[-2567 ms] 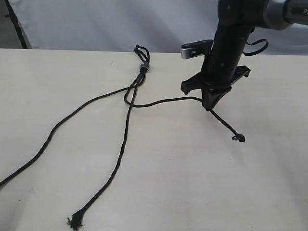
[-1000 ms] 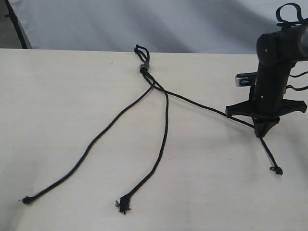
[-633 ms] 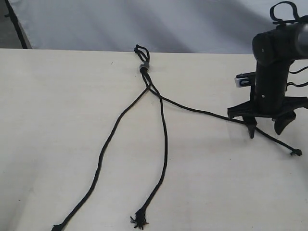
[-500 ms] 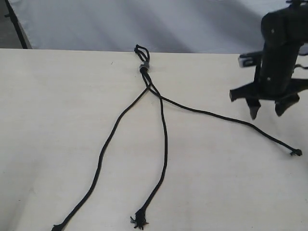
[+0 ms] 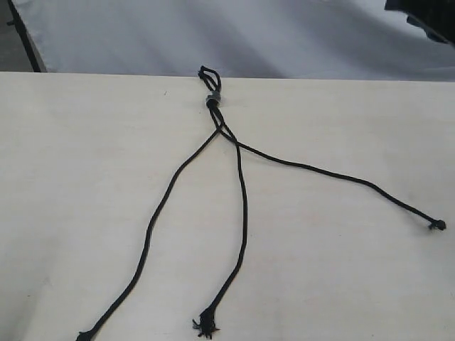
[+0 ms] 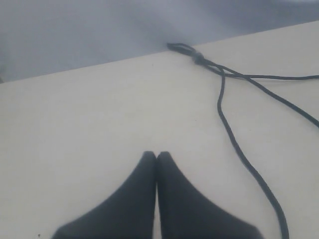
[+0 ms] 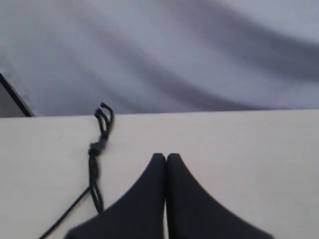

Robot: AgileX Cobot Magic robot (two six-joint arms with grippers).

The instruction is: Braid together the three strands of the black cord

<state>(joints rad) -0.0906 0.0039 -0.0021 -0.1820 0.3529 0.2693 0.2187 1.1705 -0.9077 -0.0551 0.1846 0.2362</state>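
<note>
The black cord (image 5: 212, 101) lies flat on the table, its loop and grey band at the far edge. Three strands fan out from it: a left strand (image 5: 155, 219), a middle strand (image 5: 243, 213) ending in a frayed knot (image 5: 206, 325), and a right strand (image 5: 334, 175) ending in a knot (image 5: 439, 225). The strands cross once just below the band. My left gripper (image 6: 156, 155) is shut with nothing in it, beside a strand (image 6: 234, 144). My right gripper (image 7: 166, 157) is shut and empty, high above the table.
The pale table (image 5: 334, 284) ends at a far edge against a white-grey cloth backdrop (image 5: 284, 35). A dark part of the right arm (image 5: 423, 18) shows in the top right corner of the exterior view.
The right gripper let go of the right strand, rose and left the exterior view. The right strand now lies loose on the table. The other two strands have stayed still over the last half second.
</note>
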